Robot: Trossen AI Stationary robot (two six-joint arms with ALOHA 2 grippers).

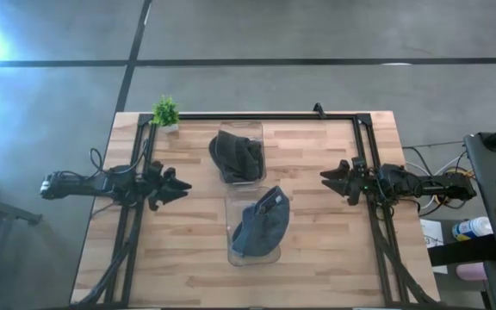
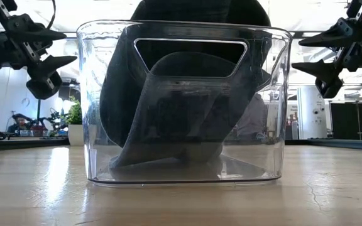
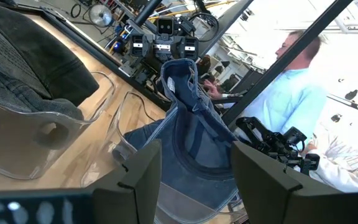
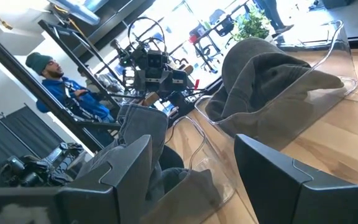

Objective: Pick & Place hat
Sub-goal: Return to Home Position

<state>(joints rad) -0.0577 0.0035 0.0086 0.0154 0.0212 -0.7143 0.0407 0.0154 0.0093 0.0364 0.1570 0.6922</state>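
Two clear plastic bins stand mid-table. The far bin [image 1: 238, 153] holds a dark grey hat [image 1: 236, 152] [image 4: 266, 81], slumped inside it. The near bin [image 1: 255, 228] [image 2: 181, 100] holds a blue denim hat [image 1: 261, 224] [image 3: 191, 124] that stands tilted, its lower part on the bin floor and its upper part above the rim. My left gripper [image 1: 183, 189] [image 3: 194, 180] hovers open left of the bins. My right gripper [image 1: 324, 178] [image 4: 194, 180] hovers open to their right. Both point at the bins and touch nothing.
A small potted plant [image 1: 165, 113] sits at the far left corner of the table. A black frame [image 1: 257, 116] runs along the far edge and both sides. People sit and stand in the room beyond the table [image 3: 291, 93] [image 4: 55, 81]. Bare wood lies near the table's near edge [image 1: 170, 258].
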